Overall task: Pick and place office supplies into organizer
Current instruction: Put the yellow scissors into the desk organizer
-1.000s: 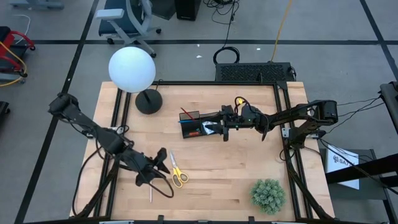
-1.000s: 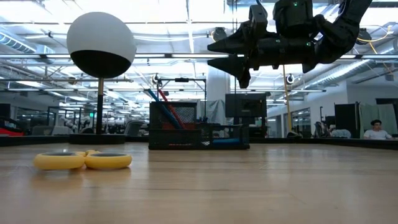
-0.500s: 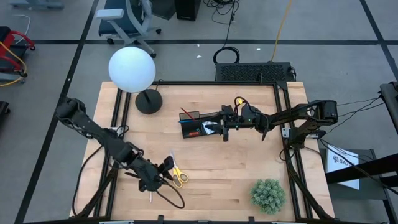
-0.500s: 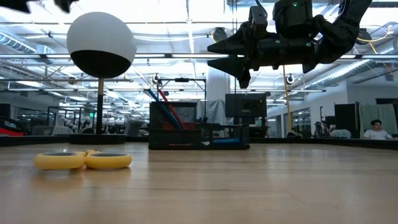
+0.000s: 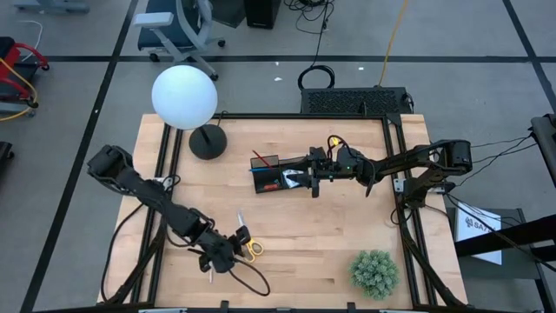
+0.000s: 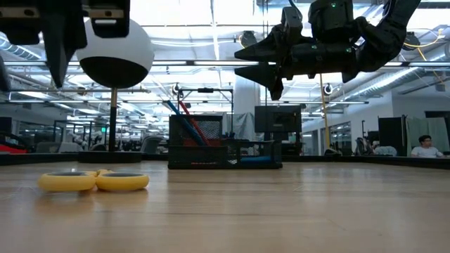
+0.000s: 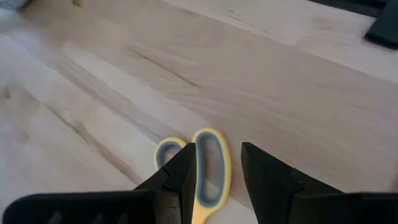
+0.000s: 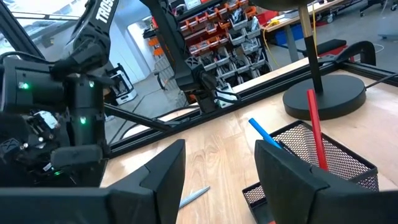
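Pens (image 5: 263, 163) are sitting in the organizer (image 5: 276, 174); scissors (image 7: 205, 167) are lying (ungripped) below left gripper (image 7: 217, 171), fingers apart.

Scissors (image 7: 202, 168) blades hidden behind left tool (image 7: 214, 171); organizer (image 8: 311, 168) cut off by frame edge.

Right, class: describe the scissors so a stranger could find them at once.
Start at the wooden table and go to its front left, where the left gripper hovers. The scissors lie flat beneath it, the only thing with yellow loop handles.
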